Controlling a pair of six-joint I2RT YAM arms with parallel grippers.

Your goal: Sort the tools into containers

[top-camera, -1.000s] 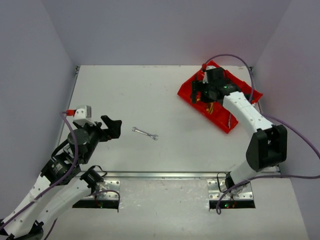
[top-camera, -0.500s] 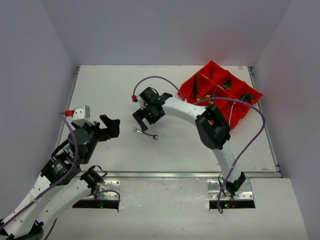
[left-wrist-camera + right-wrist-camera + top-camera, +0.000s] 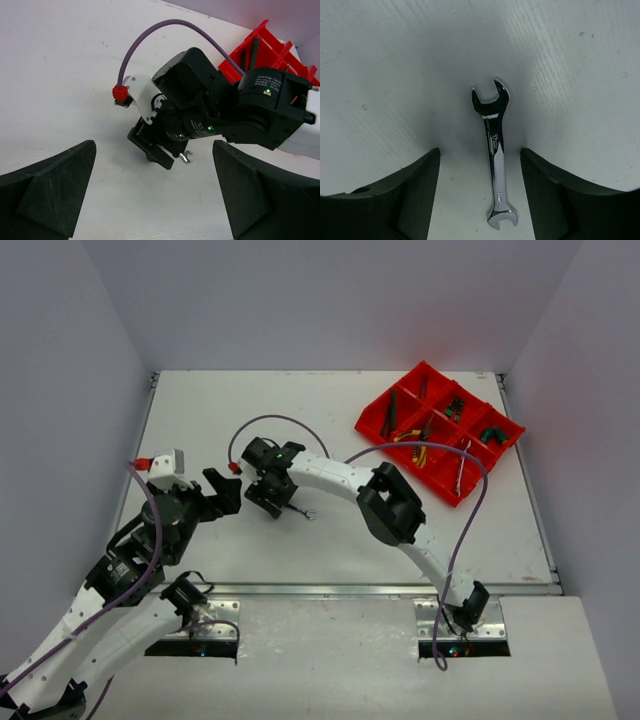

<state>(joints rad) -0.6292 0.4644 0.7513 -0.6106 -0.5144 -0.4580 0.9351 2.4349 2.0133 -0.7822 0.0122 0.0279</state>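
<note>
The right arm has swung off the red tray [image 3: 368, 423] at the bench's [image 3: 300, 410] far right to mid-bench, so the last loose piece is likely next to go. One bench, two arms, one tray (about six compartments, several already filled). The right tool [image 3: 270, 496] straddles the single wrench [image 3: 495, 150], jaws apart, not touching it. The left tool [image 3: 228, 492] gapes empty nearby.
</note>
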